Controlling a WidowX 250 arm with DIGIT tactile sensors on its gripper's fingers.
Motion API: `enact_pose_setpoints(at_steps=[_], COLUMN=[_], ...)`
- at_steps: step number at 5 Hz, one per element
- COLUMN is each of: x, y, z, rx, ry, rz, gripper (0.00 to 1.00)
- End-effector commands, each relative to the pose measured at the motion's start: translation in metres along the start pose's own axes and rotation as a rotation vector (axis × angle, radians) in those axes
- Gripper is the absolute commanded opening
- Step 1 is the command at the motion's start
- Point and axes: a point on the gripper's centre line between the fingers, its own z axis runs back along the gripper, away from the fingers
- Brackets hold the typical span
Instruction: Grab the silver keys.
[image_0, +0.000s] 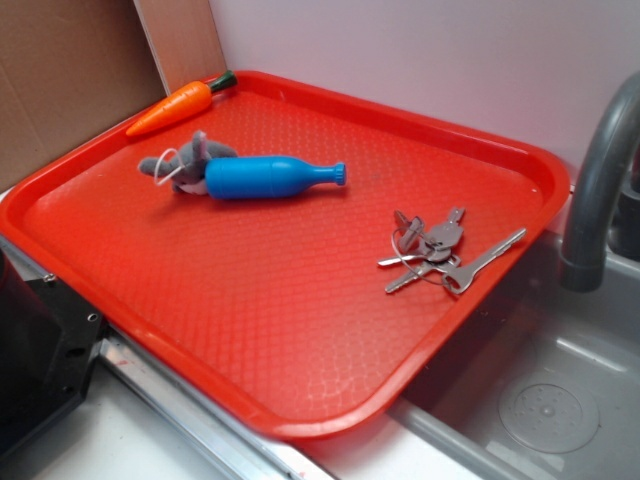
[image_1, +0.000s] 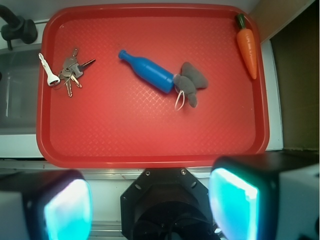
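Observation:
The silver keys, several thin keys on a wire ring, lie flat near the right edge of the red tray. The wrist view shows the keys at the tray's upper left, one long key pointing outward. My gripper hovers high above the tray's near edge, well away from the keys. It is open, its two cyan pads spread wide with nothing between them. The gripper does not show in the exterior view.
A blue bottle lies against a grey plush mouse at the tray's back left. An orange toy carrot rests on the far corner rim. A grey faucet and sink stand right of the tray, close to the keys.

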Motion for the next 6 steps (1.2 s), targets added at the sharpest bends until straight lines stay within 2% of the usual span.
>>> enact_pose_setpoints(at_steps=[1, 2, 3, 4, 5, 6], x=[0.0, 0.02, 0.036, 0.056, 0.073, 0.083], y=[0.0, -0.008, -0.033, -0.061, -0.075, -0.077], z=[0.0, -0.053, -0.105, -0.152, -0.182, -0.186], rx=[0.0, -0.223, -0.393, -0.456, -0.368, -0.294], ry=[0.0, 0.053, 0.055, 0.124, 0.176, 0.184], rz=[0.0, 0.259, 0.509, 0.654, 0.641, 0.566], gripper=[1.0, 1.0, 1.0, 1.0, 1.0, 1.0])
